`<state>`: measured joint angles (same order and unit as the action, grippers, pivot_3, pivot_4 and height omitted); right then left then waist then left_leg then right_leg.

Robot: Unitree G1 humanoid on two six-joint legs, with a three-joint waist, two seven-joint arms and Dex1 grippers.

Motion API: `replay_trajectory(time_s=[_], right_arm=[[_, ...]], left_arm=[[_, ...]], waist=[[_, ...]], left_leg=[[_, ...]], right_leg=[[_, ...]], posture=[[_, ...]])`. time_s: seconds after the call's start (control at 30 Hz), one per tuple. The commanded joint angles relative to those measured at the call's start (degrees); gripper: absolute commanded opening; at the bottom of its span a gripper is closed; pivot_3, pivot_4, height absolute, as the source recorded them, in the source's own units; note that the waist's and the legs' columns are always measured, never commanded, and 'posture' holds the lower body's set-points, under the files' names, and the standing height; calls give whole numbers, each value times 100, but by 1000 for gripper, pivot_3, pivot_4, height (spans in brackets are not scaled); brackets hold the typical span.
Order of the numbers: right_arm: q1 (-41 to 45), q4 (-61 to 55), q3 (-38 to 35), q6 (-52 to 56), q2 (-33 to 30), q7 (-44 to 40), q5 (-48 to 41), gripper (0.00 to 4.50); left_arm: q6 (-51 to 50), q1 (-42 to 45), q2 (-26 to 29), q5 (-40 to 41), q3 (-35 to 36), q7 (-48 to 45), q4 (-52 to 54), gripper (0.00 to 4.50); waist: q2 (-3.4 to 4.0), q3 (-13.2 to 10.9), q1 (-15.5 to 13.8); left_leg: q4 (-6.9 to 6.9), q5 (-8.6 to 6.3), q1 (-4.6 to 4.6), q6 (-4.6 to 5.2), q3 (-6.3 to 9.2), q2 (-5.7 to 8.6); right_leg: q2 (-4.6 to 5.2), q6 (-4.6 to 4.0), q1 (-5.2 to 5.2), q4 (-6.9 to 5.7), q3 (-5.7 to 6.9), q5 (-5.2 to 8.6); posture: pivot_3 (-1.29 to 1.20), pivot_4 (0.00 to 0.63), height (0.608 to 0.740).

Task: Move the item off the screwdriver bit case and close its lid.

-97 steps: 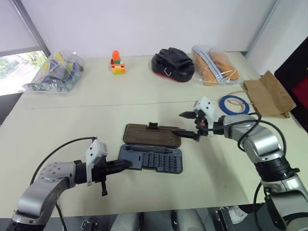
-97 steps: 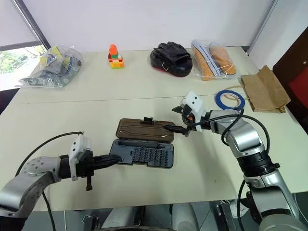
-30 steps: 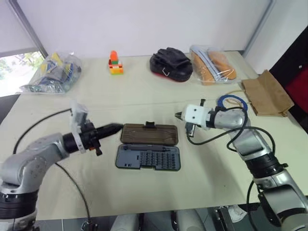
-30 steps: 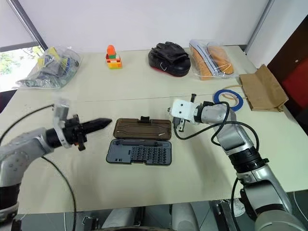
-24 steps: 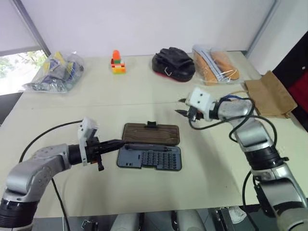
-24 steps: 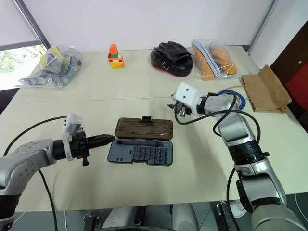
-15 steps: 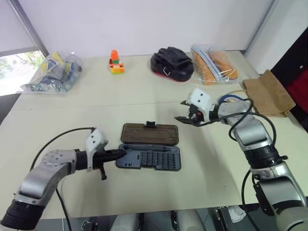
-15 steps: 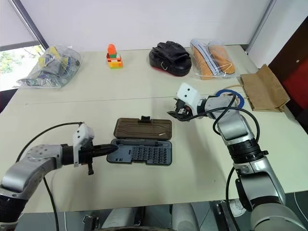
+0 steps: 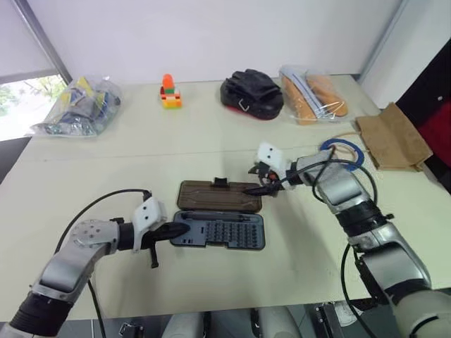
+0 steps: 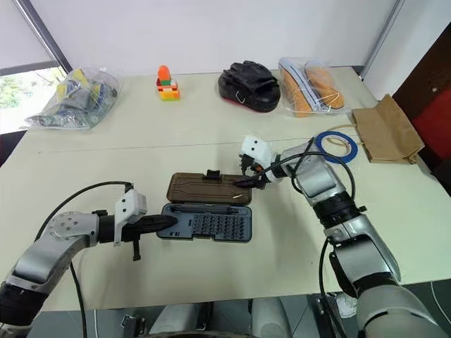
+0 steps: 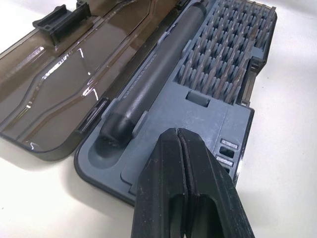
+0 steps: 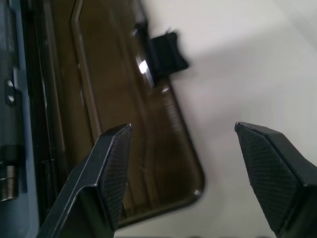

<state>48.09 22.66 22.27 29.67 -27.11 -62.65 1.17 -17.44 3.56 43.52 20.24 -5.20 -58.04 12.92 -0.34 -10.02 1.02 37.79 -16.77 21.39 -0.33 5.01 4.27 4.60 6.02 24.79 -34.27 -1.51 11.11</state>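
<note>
Cream table (image 9: pixel 84 176), no legible writing — left claw (image 9: pixel 184 229) pinched together at open case (image 9: pixel 220 231), right claw (image 10: pixel 249 177) spread over lid (image 9: pixel 220 196)

Screwdriver bit case (image 9: pixel 218 232): flat grey-blue tray w/ rows of bits, lying open on desk. Lid (image 9: pixel 219 196): smoky-brown, translucent, folded back flat behind the tray, latch tab at far edge. Blue tape ring (image 9: pixel 342 152): flat on desk, well apart.

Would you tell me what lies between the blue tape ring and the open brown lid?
The right gripper and its arm, seen in the right eye view; its open fingers reach the lid, and the tape ring lies behind on the table.
</note>
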Motion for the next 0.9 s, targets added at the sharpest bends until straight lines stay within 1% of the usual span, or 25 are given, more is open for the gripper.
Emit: replay_trajectory(time_s=[0.03,0.1,0.13,0.2,0.27,0.33,0.4,0.47,0.5,0.57,0.67,0.73,0.9], right_arm=[[298,681,139,-469,138,-174,169,2567],[416,984,206,-674,205,-336,209,1598],[478,1136,216,-738,259,-391,218,1006],[584,1433,239,-882,354,-490,268,29],[660,1718,301,-1108,426,-586,383,29],[709,1977,364,-1351,484,-613,515,29],[737,2160,396,-1598,516,-594,636,29],[761,2315,400,-1927,540,-401,792,29],[798,2377,406,-2268,512,-194,920,29],[890,2444,357,-2823,454,184,1099,29],[1020,2085,70,-3060,305,518,1073,29],[990,1841,9,-3195,218,611,1100,29],[297,150,-102,-2957,-182,450,1022,29]], left_arm=[[-263,-125,-73,-128,-160,108,-57,0],[-294,-153,-108,-115,-138,150,-36,0],[-301,-178,-123,-114,-129,166,-19,0],[-300,-229,-151,-125,-126,199,8,0],[-290,-274,-183,-126,-115,244,24,0],[-295,-296,-218,-112,-90,292,33,0],[-301,-307,-241,-110,-76,324,38,0],[-300,-322,-248,-111,-73,341,45,0],[-300,-338,-259,-110,-74,353,51,0],[-293,-370,-271,-111,-79,370,68,0],[-289,-403,-291,-84,-45,393,72,0],[-297,-409,-307,-64,-25,394,60,0],[-470,-374,-346,100,-30,334,103,0]], waist=[[5,3,0],[4,4,-2],[4,5,-4],[6,6,-3],[-2,18,7],[9,26,36],[6,27,42],[5,30,44],[5,34,56],[5,41,108],[10,38,146],[11,37,137],[11,37,63]], left_leg=[[0,0,1,0,0,0],[0,0,-3,0,1,1],[1,0,-6,0,1,1],[-1,0,-7,0,2,1],[-9,0,-15,0,3,0],[-15,0,-23,-1,1,-1],[-36,1,-47,-2,0,-1],[-57,3,-82,-5,0,-1],[-62,3,-97,-5,-1,-2],[-64,3,-105,-5,0,-3],[-62,10,-105,-15,1,-3],[-62,16,-98,-24,1,-3],[-62,17,-88,-26,4,0]], right_leg=[[1,15,0,0,0,-9],[0,16,-4,-1,0,-9],[0,16,-6,-1,1,-9],[0,16,-8,0,3,-9],[-3,16,-11,0,3,-9],[-3,16,-13,-1,1,-9],[-3,15,-27,0,-1,-8],[-3,13,-50,2,-2,-7],[-3,8,-62,2,-2,-4],[-5,7,-70,0,-2,-2],[-5,7,-69,-4,-2,-3],[-6,5,-57,-10,-3,-4],[-2,5,-53,-6,-2,-4]], posture=[[0,150,740],[0,150,740],[0,150,740],[0,150,740],[0,150,740],[0,150,740],[0,150,740],[0,150,740],[0,150,740],[0,150,740],[0,150,740],[0,150,740],[0,150,740]])
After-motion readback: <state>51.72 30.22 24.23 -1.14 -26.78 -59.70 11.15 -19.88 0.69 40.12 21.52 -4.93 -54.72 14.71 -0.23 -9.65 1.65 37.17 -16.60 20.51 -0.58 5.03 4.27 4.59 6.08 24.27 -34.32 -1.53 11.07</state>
